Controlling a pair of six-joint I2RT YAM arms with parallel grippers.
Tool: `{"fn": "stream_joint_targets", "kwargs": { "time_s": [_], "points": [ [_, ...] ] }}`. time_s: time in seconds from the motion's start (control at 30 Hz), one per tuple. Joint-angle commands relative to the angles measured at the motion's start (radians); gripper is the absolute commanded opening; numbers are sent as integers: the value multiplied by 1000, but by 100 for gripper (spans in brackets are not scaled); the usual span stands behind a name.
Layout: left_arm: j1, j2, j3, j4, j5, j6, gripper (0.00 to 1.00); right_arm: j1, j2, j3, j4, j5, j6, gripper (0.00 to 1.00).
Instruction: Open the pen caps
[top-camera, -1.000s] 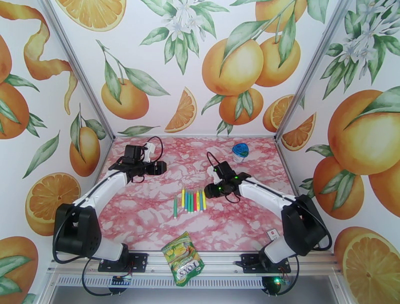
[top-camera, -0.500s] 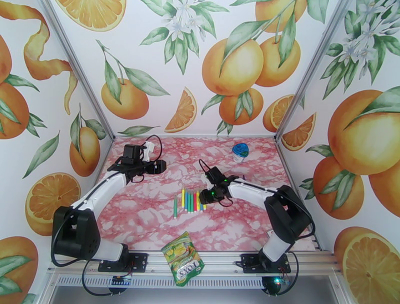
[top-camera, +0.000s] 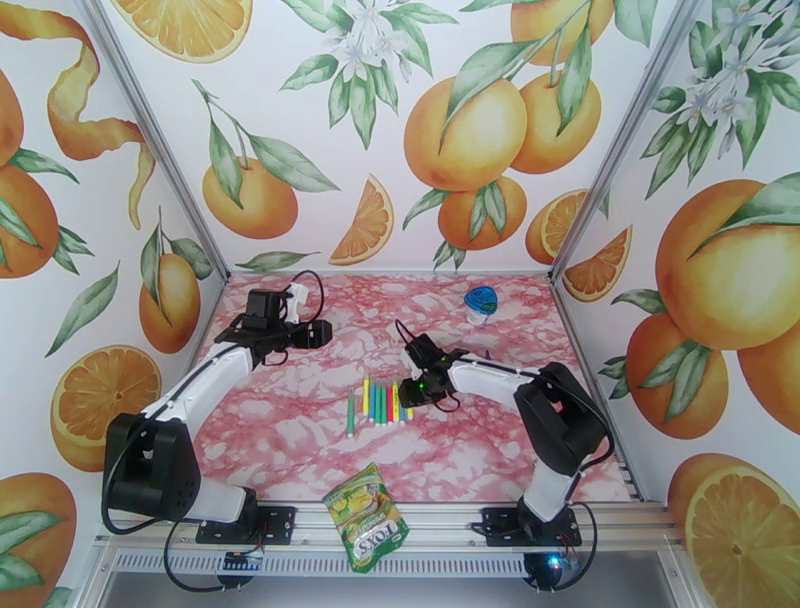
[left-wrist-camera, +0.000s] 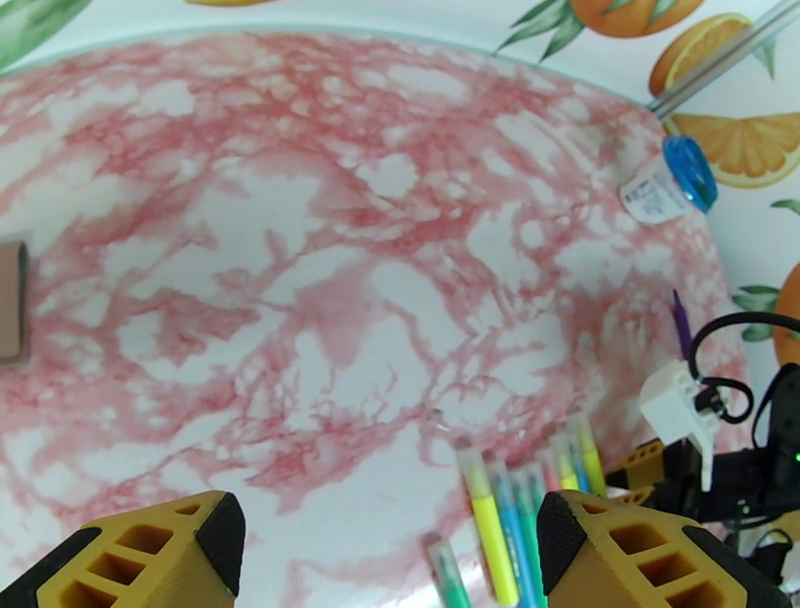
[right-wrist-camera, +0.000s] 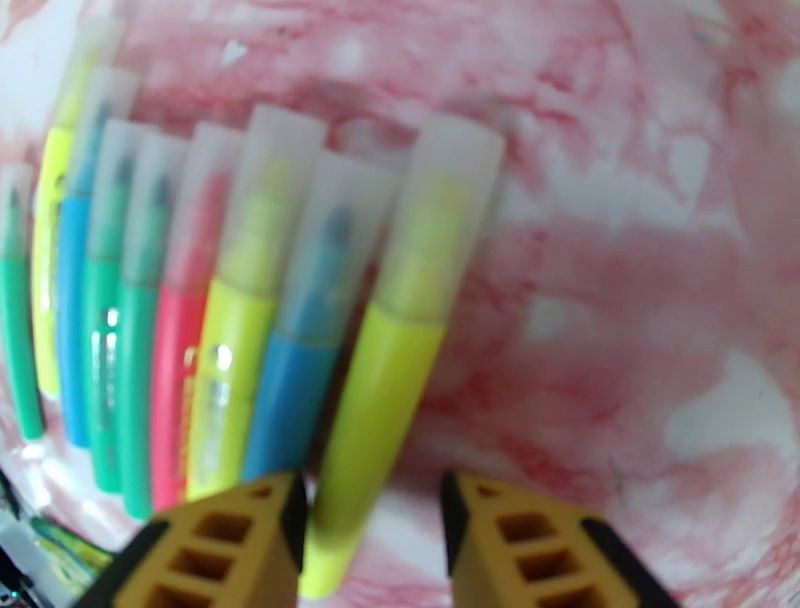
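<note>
Within the last second my right hand (right-wrist-camera: 372, 505) has closed in on the row's end yellow pen (right-wrist-camera: 375, 400) on the tabletop (right-wrist-camera: 620, 330), fingers narrowing yet apart astride its barrel, nothing clamped; the pen caps (right-wrist-camera: 445, 215) remain on, so uncapping, I judge, lies ahead.

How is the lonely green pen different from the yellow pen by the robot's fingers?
The green pen lies apart, left of the row; the yellow pen ends the row, against a blue pen. The yellow pen's end sits between the right gripper's open fingers; no fingers are around the green pen. Both lie flat with caps on.
</note>
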Motion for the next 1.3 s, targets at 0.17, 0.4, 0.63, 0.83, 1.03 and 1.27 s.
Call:
{"fn": "stream_joint_targets", "kwargs": {
  "time_s": [0.17, 0.4, 0.63, 0.83, 1.03, 1.27],
  "points": [
    [0, -22, 0, 4, -9, -8, 80, 13, 46, 62, -69, 160, 9, 38],
    [1, -12, 17, -2, -12, -11, 81, 20, 90, 92, -90, 273, 28, 32],
    [0, -7, 24, -7, -14, -10, 81, 30, 126, 111, -106, 314, 28, 30],
    [2, -3, 22, -7, -20, -13, 81, 33, 135, 116, -110, 328, 28, 26],
    [-5, 7, 22, -6, -10, -15, 81, 32, 119, 106, -99, 334, 30, 22],
    [-35, 24, 25, -3, -4, -19, 81, 26, 46, 64, -52, 306, 25, 19]
  ]
}}
